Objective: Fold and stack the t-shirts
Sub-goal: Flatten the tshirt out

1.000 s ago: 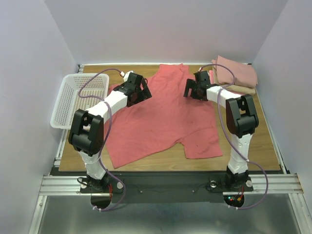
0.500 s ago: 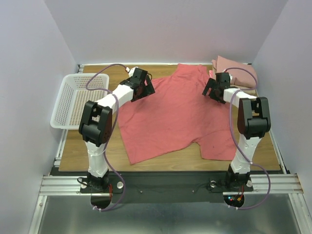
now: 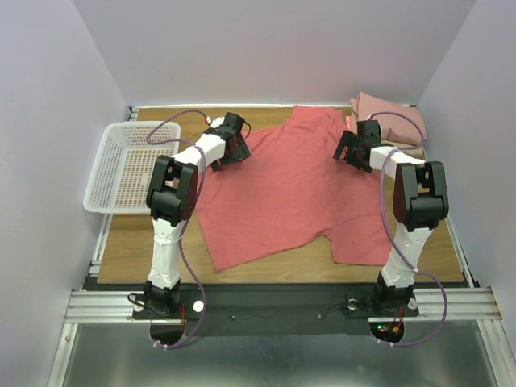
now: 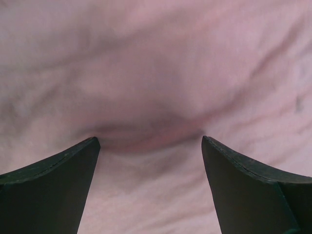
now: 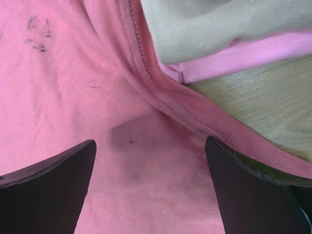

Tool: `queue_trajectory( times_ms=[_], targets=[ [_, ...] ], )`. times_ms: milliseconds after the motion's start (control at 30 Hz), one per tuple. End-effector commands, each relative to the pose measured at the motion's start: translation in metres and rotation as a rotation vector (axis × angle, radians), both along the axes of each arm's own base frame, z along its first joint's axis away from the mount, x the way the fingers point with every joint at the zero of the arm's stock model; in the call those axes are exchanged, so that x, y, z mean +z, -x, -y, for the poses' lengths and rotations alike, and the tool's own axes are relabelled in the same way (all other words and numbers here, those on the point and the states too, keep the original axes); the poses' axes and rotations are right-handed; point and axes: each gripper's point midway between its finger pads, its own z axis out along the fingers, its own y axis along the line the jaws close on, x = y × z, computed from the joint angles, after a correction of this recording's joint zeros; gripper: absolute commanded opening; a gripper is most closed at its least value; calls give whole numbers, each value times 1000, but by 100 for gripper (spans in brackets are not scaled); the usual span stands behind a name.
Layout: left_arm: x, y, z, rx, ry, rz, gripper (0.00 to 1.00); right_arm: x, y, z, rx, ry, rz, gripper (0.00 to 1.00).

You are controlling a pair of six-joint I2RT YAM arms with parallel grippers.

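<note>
1. Left wrist view: my left fingers (image 4: pixel 48 190) are spread wide and released, holding nothing. They point down at the coral-red shirt (image 4: pixel 156 63), which fills the whole view. A shallow dimple in the cloth lies between the tips. I cannot tell whether they touch it.
2. Right wrist view: my right fingers (image 5: pixel 44 190) are also released and wide apart, above the same shirt beside its ribbed edge. That edge runs up against the tan shirt (image 5: pixel 219 24), which lies on the bright-pink shirt (image 5: pixel 243 56). Bare table (image 5: pixel 263 112) shows just past the edge.
3. Top view: the coral-red shirt lies spread over the middle of the table, from the far edge almost to the near edge. The left arm (image 3: pixel 201 153) reaches to its left side and the right arm (image 3: pixel 419 193) to its right side, both towards the far edge. The folded stack sits in the far right corner, with the dusty-pink shirt (image 3: pixel 391 117) on top. A white basket (image 3: pixel 121 161) overhangs the left edge.
</note>
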Motion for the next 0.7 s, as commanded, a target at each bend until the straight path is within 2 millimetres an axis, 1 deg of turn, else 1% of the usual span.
queue_trajectory(
  times_ms=[0,33,100,133,167,233,267,400,433,467,500,533,567,600,633,667],
  targets=[
    [-23,-17,-42,70,-15,-60,98,-7,21,-9,14,-36,-61,100],
    [-24,-23,-46,75,-15,-55,98,-5,21,-8,8,-36,-57,100],
    [-22,-45,-50,43,-20,-28,98,-5,25,-11,3,-47,-62,100],
    [-23,-44,-49,41,-19,-33,98,-4,27,-10,-4,-54,-61,100],
    [-20,-57,-46,12,-13,-15,98,-5,29,-13,-12,-67,-64,100],
    [-19,-63,-43,-14,-16,-22,98,-3,33,-12,-26,-65,-63,100],
    [-13,-70,-40,-22,-10,-8,98,-1,33,-12,-28,-63,-58,100],
    [9,-72,-34,-54,12,32,98,12,30,-10,-34,-55,-29,100],
    [15,-72,-32,-64,15,46,98,19,28,-12,-26,-65,-14,100],
    [32,-73,-29,-73,23,74,98,25,26,-15,-15,-74,-1,100],
    [42,-72,-26,-84,22,88,98,38,24,-19,0,-85,27,100],
    [66,-71,-24,-85,27,125,98,54,17,-21,14,-83,63,100],
    [83,-71,-22,-86,26,152,98,64,15,-22,19,-78,80,100],
    [97,-66,-23,-79,13,164,98,84,17,-26,30,-65,107,100],
    [112,-60,-14,-88,11,183,98,97,18,-29,37,-59,128,100],
    [148,-52,-14,-86,14,239,98,113,20,-30,38,-49,157,100]
  ],
)
